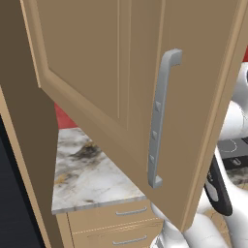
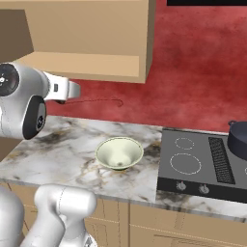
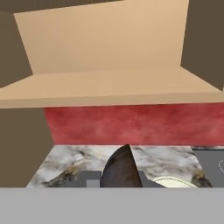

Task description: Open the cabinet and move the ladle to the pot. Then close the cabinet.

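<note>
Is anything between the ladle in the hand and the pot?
Nothing visible at its height. The slim reddish-brown ladle, held in the hand, has only the pale green bowl sitting low on the marble counter between it and the round dark blue-grey pot.

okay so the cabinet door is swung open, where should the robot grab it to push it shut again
Take the cabinet by its long grey bar handle, around mid-length. The bar runs up and down and stands off the door panel, so the gripper's fingers should probably close across it from the two sides, coming at the door's front face.
</note>
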